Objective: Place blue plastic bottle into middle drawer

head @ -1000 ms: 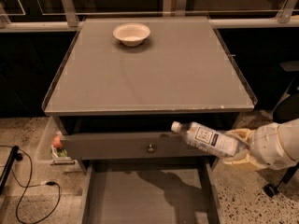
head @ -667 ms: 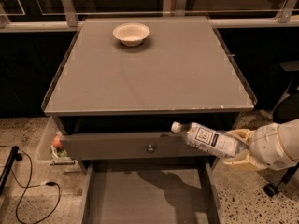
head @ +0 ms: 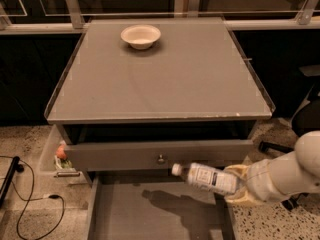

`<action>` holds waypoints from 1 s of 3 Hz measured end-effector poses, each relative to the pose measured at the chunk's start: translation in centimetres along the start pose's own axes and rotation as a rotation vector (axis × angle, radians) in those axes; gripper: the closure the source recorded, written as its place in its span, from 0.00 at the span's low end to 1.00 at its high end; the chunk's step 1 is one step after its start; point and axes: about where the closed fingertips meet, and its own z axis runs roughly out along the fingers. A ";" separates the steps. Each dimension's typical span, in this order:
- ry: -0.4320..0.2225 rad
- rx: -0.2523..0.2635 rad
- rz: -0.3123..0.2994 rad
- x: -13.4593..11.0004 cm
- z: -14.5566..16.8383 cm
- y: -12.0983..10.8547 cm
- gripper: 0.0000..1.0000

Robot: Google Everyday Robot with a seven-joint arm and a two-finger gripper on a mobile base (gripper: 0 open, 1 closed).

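Note:
The blue plastic bottle (head: 207, 178), clear with a white cap and a white-and-blue label, lies nearly level in the air with its cap pointing left. It hangs over the right part of the open middle drawer (head: 150, 219), whose flat grey floor shows at the bottom. My gripper (head: 239, 185) comes in from the right on a white arm and is shut on the bottle's base end. The bottle's shadow falls on the drawer floor.
Above the open drawer is a drawer front with a small round knob (head: 160, 159). A white bowl (head: 140, 36) stands at the back of the grey tabletop (head: 165, 79). A side bin with small items (head: 61, 156) hangs at the left. Cables (head: 30, 199) lie on the floor.
My gripper has carried the bottle down and to the left, from beside the knobbed drawer front to over the open drawer.

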 end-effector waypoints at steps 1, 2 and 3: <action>0.003 -0.065 -0.083 3.6 6.5 2.1 1.00; 0.003 -0.065 -0.083 3.6 6.4 2.1 1.00; 0.003 -0.081 -0.068 3.9 7.3 2.2 1.00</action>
